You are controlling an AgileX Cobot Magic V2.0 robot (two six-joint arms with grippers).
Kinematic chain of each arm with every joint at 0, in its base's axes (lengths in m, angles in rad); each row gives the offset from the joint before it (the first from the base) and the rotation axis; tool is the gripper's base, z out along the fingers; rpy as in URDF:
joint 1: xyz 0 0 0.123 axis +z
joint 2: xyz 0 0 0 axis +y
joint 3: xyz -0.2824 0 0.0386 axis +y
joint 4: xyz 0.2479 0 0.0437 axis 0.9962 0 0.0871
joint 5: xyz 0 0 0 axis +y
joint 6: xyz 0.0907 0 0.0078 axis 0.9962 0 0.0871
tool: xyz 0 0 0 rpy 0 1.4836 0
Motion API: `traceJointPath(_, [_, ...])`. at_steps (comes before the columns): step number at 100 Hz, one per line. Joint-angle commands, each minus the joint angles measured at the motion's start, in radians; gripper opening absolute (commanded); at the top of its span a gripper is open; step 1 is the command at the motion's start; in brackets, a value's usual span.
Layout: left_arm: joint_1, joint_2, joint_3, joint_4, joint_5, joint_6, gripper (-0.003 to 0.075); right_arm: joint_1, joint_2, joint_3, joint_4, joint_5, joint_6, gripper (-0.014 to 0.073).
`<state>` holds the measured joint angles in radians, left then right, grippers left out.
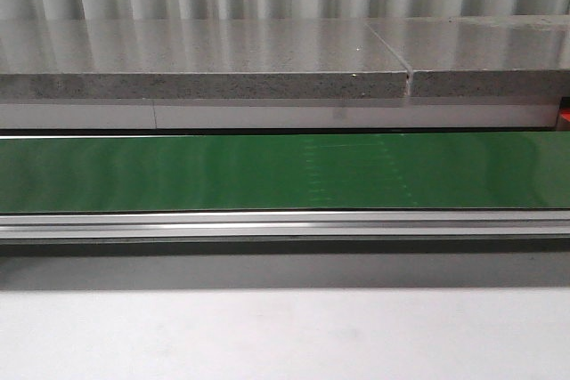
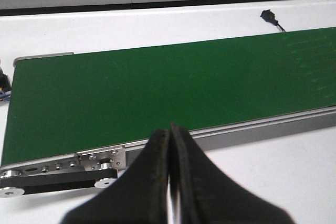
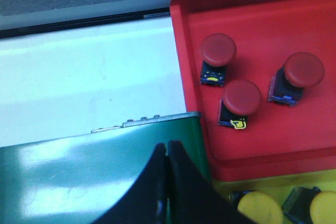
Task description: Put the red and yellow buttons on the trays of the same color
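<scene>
Three red buttons [image 3: 231, 74] are seen on the red tray [image 3: 325, 19]; two yellow buttons [image 3: 260, 208] lie on the yellow tray [image 3: 273, 182] (partly cropped). Both the left gripper [image 2: 170, 182] and right gripper [image 3: 167, 182] are closed empty above the green belt [image 1: 267, 171].

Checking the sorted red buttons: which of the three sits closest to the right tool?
The middle red button, whose base shows a yellow mark; it sits nearest the right tool.
</scene>
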<state>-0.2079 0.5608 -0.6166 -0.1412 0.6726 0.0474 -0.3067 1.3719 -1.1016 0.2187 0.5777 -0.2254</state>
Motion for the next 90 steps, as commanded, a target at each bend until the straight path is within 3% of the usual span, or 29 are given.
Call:
traceJointPath(1, [-0.009,0.0,-0.024,-0.015,-0.063,-0.002,-0.002,0.026,-0.093,0.017,-0.02,-0.085,-0.016,-0.0071])
traceJointPath(43, [-0.009,0.0,-0.024,-0.015,-0.063,-0.002,-0.002,0.153,-0.324,0.214,-0.054,-0.104,-0.016,-0.0071])
traceJointPath(90, [-0.009,0.0,-0.024,-0.015,-0.063,-0.002,-0.002,0.178,-0.643,0.441,-0.06,-0.168,-0.018,-0.0071])
